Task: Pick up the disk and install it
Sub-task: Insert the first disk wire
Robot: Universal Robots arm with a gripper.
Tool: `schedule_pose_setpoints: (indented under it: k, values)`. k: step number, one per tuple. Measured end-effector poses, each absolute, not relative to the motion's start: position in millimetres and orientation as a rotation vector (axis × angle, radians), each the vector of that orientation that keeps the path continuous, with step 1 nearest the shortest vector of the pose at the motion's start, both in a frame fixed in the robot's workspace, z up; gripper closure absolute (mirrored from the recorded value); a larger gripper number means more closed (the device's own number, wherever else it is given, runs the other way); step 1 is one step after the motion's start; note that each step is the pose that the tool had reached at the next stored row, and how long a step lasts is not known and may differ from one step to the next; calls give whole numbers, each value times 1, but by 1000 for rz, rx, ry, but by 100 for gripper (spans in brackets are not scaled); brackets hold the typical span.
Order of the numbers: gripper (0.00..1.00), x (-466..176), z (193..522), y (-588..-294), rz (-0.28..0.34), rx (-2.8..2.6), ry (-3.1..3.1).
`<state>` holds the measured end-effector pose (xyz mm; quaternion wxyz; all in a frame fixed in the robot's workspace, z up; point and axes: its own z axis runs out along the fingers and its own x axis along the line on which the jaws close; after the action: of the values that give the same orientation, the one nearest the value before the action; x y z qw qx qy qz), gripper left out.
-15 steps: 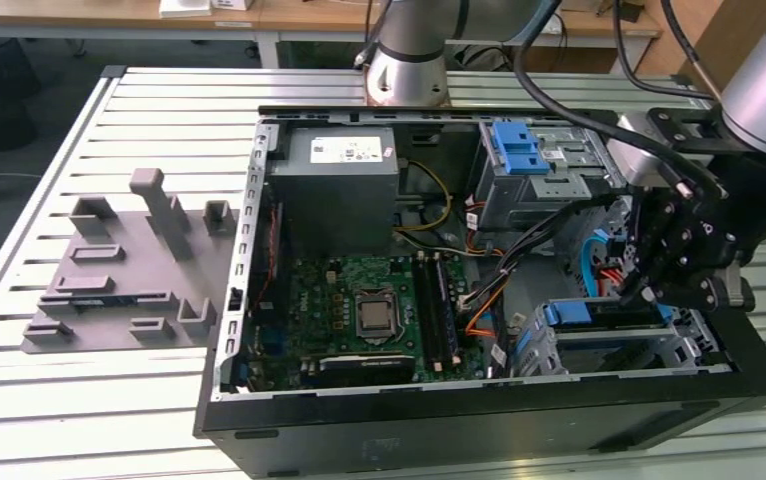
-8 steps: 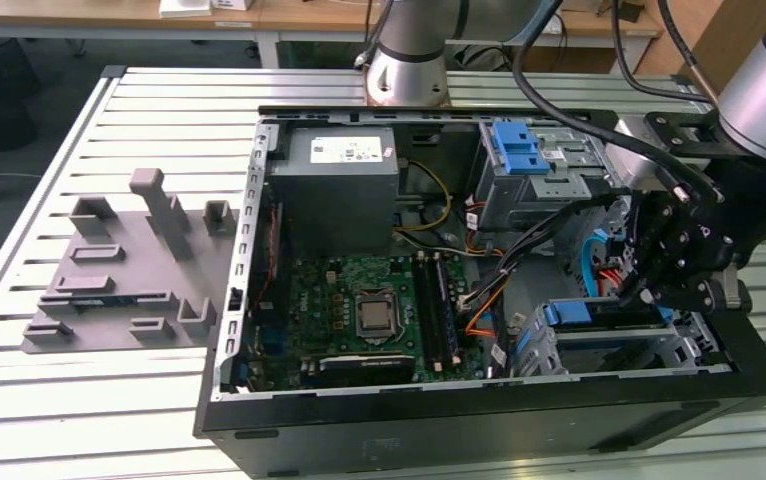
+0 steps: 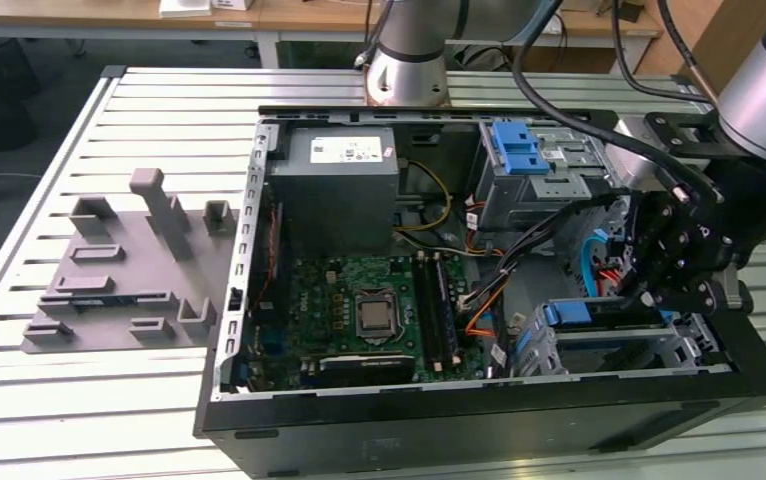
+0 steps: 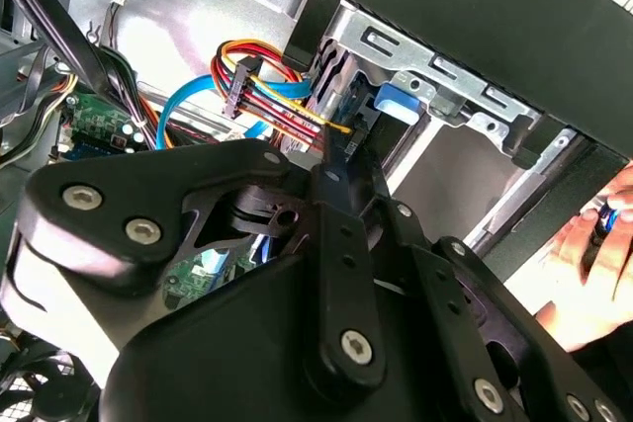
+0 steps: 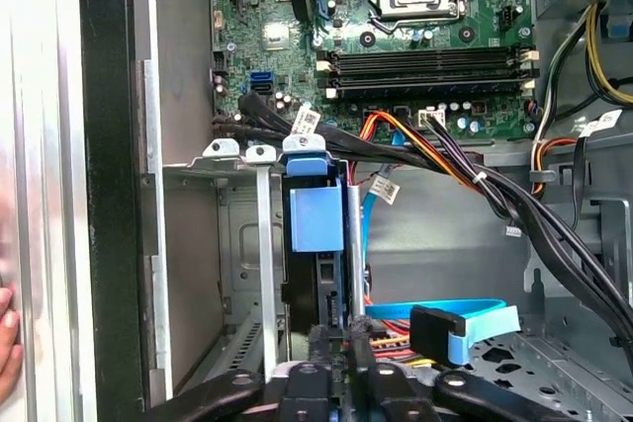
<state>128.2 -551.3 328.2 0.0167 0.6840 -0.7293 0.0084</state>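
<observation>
Inside the computer case (image 3: 490,420), the pincer (image 5: 341,348) is opening beside the disk (image 5: 315,244), half hidden in its bay.

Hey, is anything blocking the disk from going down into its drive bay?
Nothing visible does. The disk already sits upright in the drive cage, and the gripper is at its rear edge, beside the blue cable connector.

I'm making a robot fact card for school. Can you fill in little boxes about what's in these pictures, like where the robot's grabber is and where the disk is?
scene: open computer case lying on a slatted table
disk: standing on edge in the metal drive cage, blue carrier facing out
gripper: gripper down inside the case at the disk's edge
jaws: slightly open and opening, holding nothing
motherboard: green motherboard in the case's middle
beside the case: grey fixture block on the exterior view's left
person: a hand by the case's outer wall
</observation>
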Motion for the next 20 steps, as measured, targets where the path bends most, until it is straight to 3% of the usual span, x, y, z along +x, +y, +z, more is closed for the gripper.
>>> schedule_pose_setpoints:
  k: [10,12,14,20]
  values:
    - [76,128,339,-551,22,2127,-2268]
    - [78,128,340,-551,21,2127,-2268]
    - [89,128,340,-551,21,2127,-2268]
    - [89,128,340,-551,21,2127,-2268]
